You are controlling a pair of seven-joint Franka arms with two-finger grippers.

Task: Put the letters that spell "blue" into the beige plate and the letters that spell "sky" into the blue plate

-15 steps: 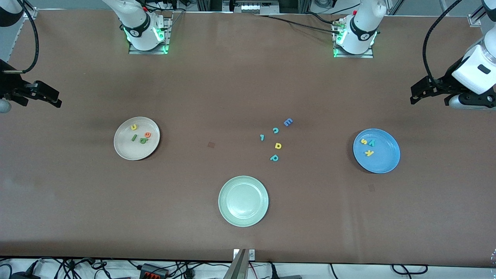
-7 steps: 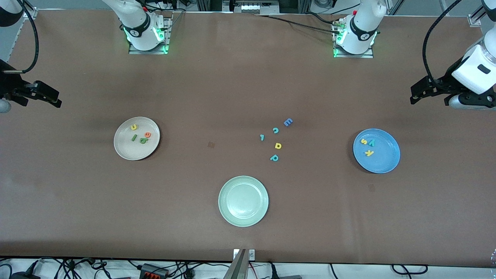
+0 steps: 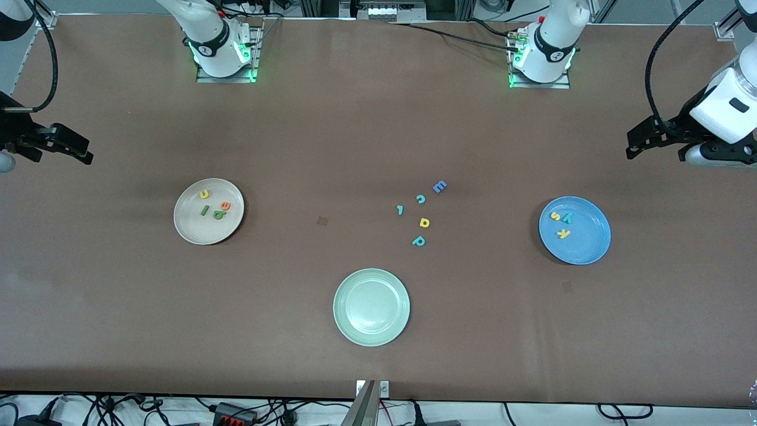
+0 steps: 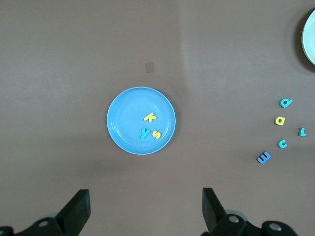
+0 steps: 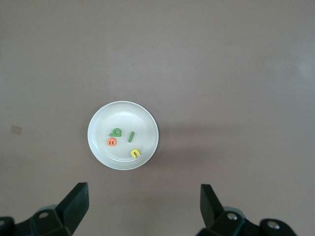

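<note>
The beige plate (image 3: 208,211) at the right arm's end of the table holds the green b (image 3: 219,215), green l (image 3: 204,210), yellow u (image 3: 204,193) and orange e (image 3: 225,205). The blue plate (image 3: 574,230) at the left arm's end holds the yellow s (image 3: 555,216), yellow k (image 3: 563,233) and teal y (image 3: 567,218). The pale green plate (image 3: 371,306), nearer the front camera, holds nothing. The left gripper (image 3: 636,144) and right gripper (image 3: 80,154) wait at the table's ends, fingers spread wide, holding nothing.

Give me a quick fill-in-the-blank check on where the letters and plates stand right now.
1. The beige plate holds ____ letters.
2. The yellow k lies in the ____ plate.
3. The pale green plate holds ____ letters.
4. Both the left gripper and the right gripper have their fingers ____.

Missing words: four; blue; no; open
</note>
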